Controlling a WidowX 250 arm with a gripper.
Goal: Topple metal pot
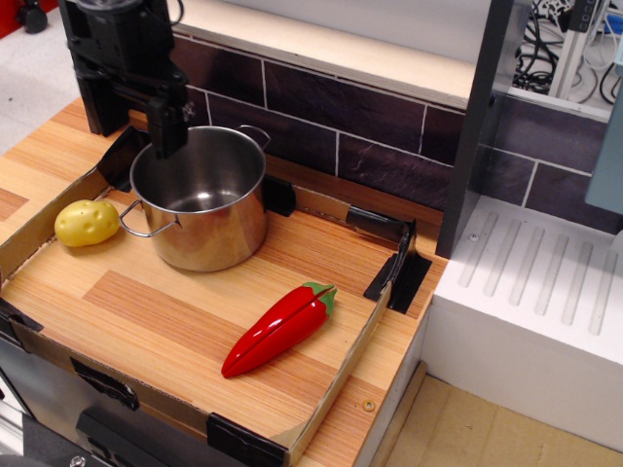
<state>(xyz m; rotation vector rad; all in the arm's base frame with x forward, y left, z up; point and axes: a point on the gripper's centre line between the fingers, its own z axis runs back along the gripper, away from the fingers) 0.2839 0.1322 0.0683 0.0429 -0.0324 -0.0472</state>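
Observation:
The metal pot (200, 199) stands upright on the wooden board, shiny steel with a wire loop handle on its left and another at the back. It is empty inside. My black gripper (165, 131) hangs over the pot's back-left rim, its fingers (167, 125) pointing down at the rim. Only one dark finger block shows clearly, so I cannot tell whether the jaws are open or shut. It holds nothing that I can see.
A yellow potato (86, 222) lies left of the pot, close to its handle. A red pepper (277, 329) lies in front and to the right. A low cardboard wall (341, 375) rims the board. A dark tiled wall (370, 126) stands behind; a white sink unit (545, 311) is at right.

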